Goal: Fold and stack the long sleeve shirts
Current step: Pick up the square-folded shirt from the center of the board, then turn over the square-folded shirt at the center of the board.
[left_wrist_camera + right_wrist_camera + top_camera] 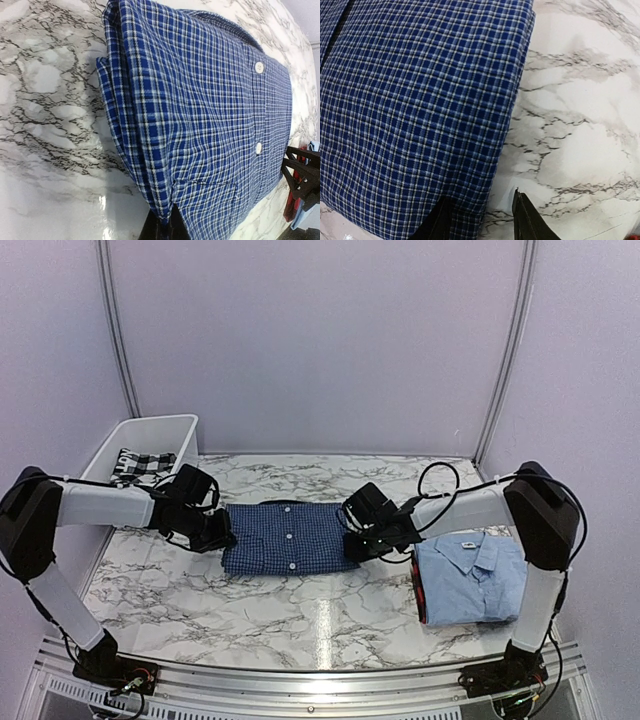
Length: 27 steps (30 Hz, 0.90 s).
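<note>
Writing: none legible. The light blue shirt point(472, 578) has a small white neck label point(468, 533) at its collar, with print too small to read. The dark blue checked shirt point(288, 538) shows white buttons point(259, 67) only.

Left gripper point(165, 224): at the dark blue checked shirt's left edge, fingers pressed together and pinching the folded cloth edge, which bunches between them.

Right gripper point(481, 197): at the same shirt's right edge. The fingers are spread and straddle it, one finger point(437, 222) over the checked cloth, the other over bare marble. No pinch on the cloth shows.

Dark blue checked shirt: folded into a rectangle, flat on the marble table point(200, 592) at mid-table, between the two grippers. The long axis runs left to right. The collar is on the far edge, and the button placket runs far to near down the middle.

Light blue shirt: folded, on the right side of the table, apart from the checked one. The collar is toward the far side, turned slightly. A red strip point(420, 592) shows along its left edge.

Far left: a white bin point(150, 425) holding a black-and-white checked cloth point(140, 466).
</note>
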Motion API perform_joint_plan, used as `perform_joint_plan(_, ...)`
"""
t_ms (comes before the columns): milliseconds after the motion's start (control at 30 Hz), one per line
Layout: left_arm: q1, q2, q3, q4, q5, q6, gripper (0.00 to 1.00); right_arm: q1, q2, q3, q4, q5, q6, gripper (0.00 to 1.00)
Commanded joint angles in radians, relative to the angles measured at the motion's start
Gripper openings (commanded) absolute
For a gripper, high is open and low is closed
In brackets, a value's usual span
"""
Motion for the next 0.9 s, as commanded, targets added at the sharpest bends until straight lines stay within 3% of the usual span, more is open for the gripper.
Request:
perform_joint_plan(0,0.037,-0.116,-0.007,-0.148,-0.028,0.067,0.0,0.067,0.007,0.018,0.006,-0.031,0.032,0.38)
perform_joint_plan(133,0.096,-0.222,0.066,-0.329,-0.059,0.176,0.0,0.135,0.025,0.067,0.026,-0.11,0.065,0.39)
perform_joint_plan(267,0.135,-0.295,0.278,-0.569,-0.106,0.307,0.0,0.202,0.085,0.163,0.052,-0.212,0.084,0.43)
perform_joint_plan(367,0.131,-0.255,0.504,-0.719,-0.033,0.365,0.0,0.207,0.09,0.197,0.061,-0.251,0.084,0.46)
perform_joint_plan(467,0.059,-0.17,0.676,-0.764,-0.012,0.372,0.0,0.18,0.007,0.163,0.06,-0.234,0.062,0.49)
perform_joint_plan(567,-0.057,0.012,0.82,-0.766,0.025,0.353,0.0,0.105,-0.098,0.072,0.068,-0.244,0.053,0.5)
perform_joint_plan(700,-0.192,0.397,1.092,-0.765,0.081,0.35,0.01,0.006,-0.249,-0.059,0.064,-0.213,0.047,0.53)
perform_joint_plan(767,-0.235,0.617,1.335,-0.777,0.121,0.35,0.1,-0.039,-0.314,-0.117,0.06,-0.206,0.046,0.54)
perform_joint_plan(800,-0.242,0.728,1.486,-0.792,0.145,0.331,0.19,-0.056,-0.34,-0.14,0.052,-0.2,0.047,0.54)
perform_joint_plan(833,-0.245,0.827,1.619,-0.802,0.174,0.299,0.35,-0.071,-0.366,-0.156,0.04,-0.189,0.045,0.55)
perform_joint_plan(867,-0.246,0.92,1.75,-0.798,0.196,0.266,0.41,-0.082,-0.387,-0.17,0.027,-0.175,0.044,0.55)
